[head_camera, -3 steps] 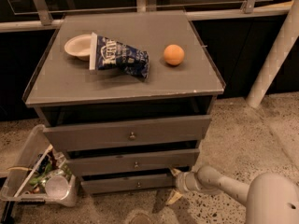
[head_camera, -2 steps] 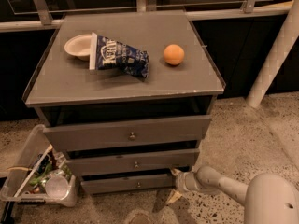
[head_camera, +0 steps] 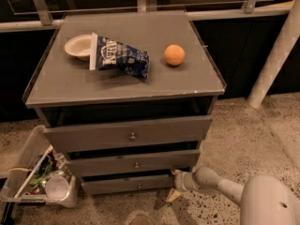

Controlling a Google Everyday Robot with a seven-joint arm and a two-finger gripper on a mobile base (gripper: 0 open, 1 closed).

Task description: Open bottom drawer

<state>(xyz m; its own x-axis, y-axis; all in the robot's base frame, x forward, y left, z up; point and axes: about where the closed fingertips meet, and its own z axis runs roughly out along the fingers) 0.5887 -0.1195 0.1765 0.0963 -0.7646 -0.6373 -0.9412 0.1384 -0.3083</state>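
Pincer at the right end of the bottom drawer.

The bottom drawer (head_camera: pixel 126 183) sits lowest in the grey cabinet (head_camera: pixel 123 78), under the middle drawer (head_camera: pixel 135 162) and top drawer (head_camera: pixel 129 132), near the floor. The pincer (head_camera: pixel 175 182) reaches in from the right, at that drawer's right edge; it stands wide open. On top lie a bowl (head_camera: pixel 77 46), a blue bag (head_camera: pixel 119 58) and an orange (head_camera: pixel 174 55). A bin (head_camera: pixel 40 177) stands left.

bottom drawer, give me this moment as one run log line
phase: reaching | gripper: low, at right end of bottom drawer | knob: not held | drawer: about shut
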